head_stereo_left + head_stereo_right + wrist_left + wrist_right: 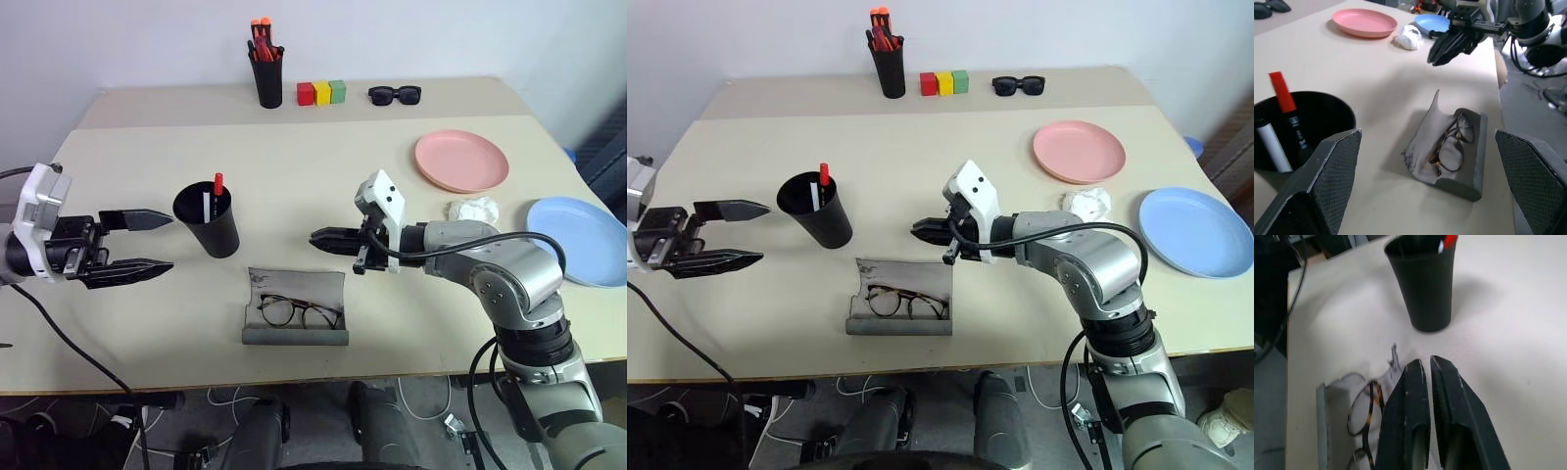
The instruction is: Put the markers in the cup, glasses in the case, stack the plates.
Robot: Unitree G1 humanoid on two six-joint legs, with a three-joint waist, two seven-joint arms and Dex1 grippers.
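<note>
The black cup (209,221) stands left of centre and holds both markers (215,190), a red cap showing above its rim and a white barrel inside it. In front of it lies the open grey case (296,307) with the tortoiseshell glasses (299,313) inside. The pink plate (461,160) and the light blue plate (580,240) lie apart at the right. My right gripper (320,237) hovers shut and empty above the table, just behind the case. At the left, beside the cup, my left gripper (157,242) is open and empty.
A black pen holder (267,76) with orange-tipped pens, three coloured blocks (322,93) and black sunglasses (395,95) line the back of the table. A crumpled white wad (473,209) lies between the two plates.
</note>
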